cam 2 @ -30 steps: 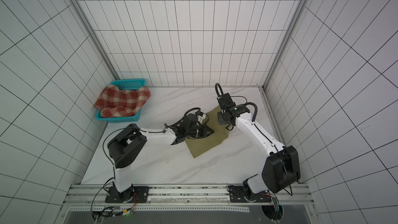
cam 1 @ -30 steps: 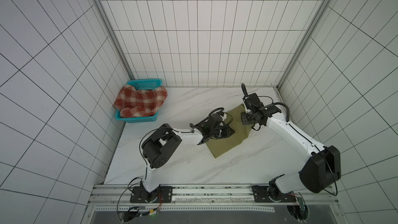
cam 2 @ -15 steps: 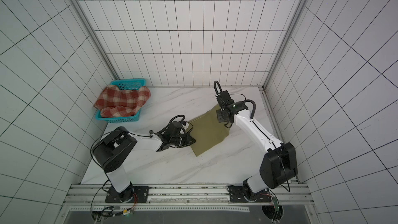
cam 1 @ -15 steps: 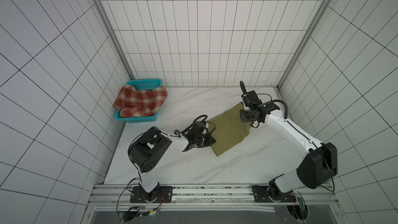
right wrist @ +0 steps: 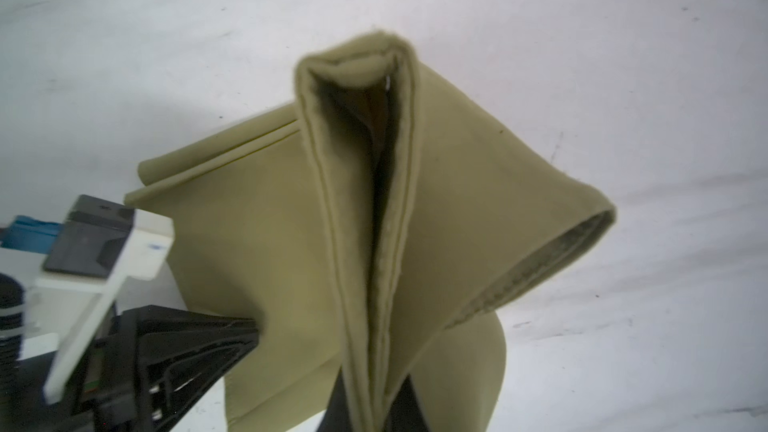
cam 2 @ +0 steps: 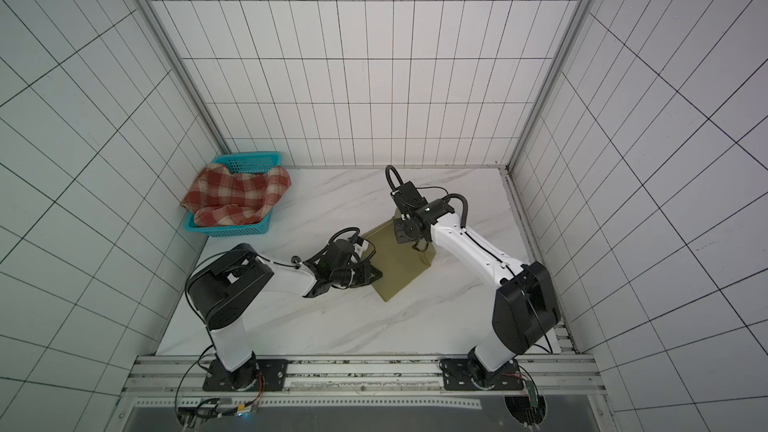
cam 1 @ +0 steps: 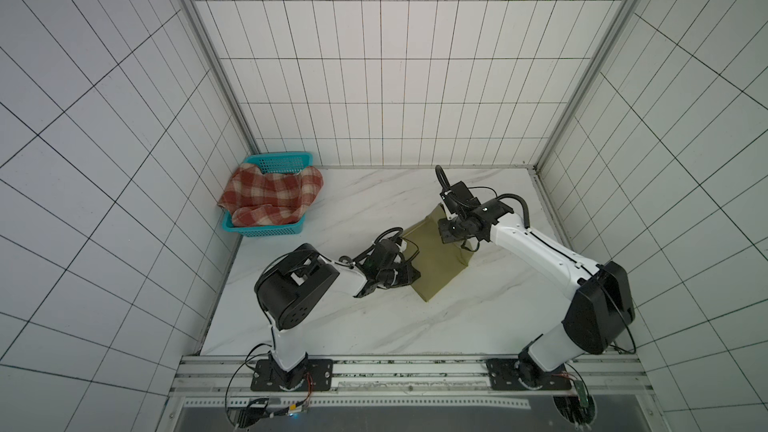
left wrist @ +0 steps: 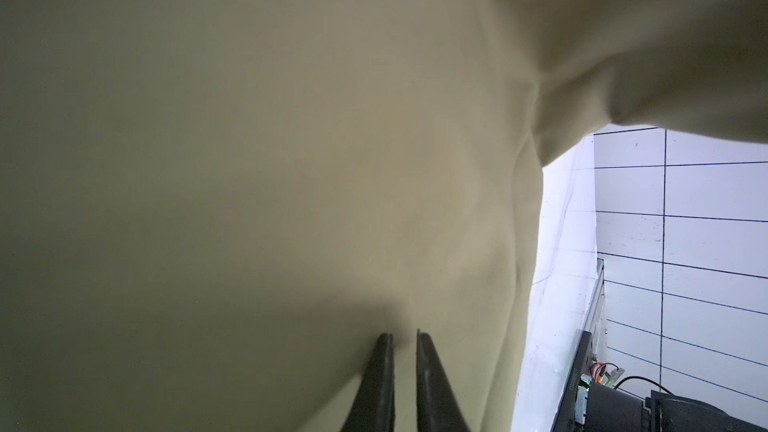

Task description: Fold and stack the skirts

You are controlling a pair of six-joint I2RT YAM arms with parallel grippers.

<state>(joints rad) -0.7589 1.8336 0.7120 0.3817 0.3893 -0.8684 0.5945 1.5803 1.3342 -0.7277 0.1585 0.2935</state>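
The olive skirt point(cam 1: 436, 261) point(cam 2: 397, 263) lies folded mid-table, its far corner raised. My right gripper point(cam 1: 446, 236) point(right wrist: 372, 409) is shut on that raised hem, and the doubled edges run between its dark fingers point(right wrist: 409, 405). My left gripper point(cam 1: 409, 280) point(left wrist: 405, 336) sits low at the skirt's left edge, jaws almost together on the cloth point(left wrist: 249, 160), its tips buried in the fabric. The red-and-cream plaid skirt point(cam 1: 272, 195) point(cam 2: 239, 193) is heaped in the teal basket point(cam 1: 266, 230), away from both grippers.
The basket point(cam 2: 230, 230) stands in the far left corner against the tiled wall. The white marble table point(cam 1: 374, 326) is walled on three sides. A metal rail point(cam 1: 415, 367) with both arm bases runs along its front edge.
My left gripper has drawn back leftward from over the skirt's middle to its left edge. The right gripper, still gripping, shifted slightly left, and the olive cloth still spreads between them.
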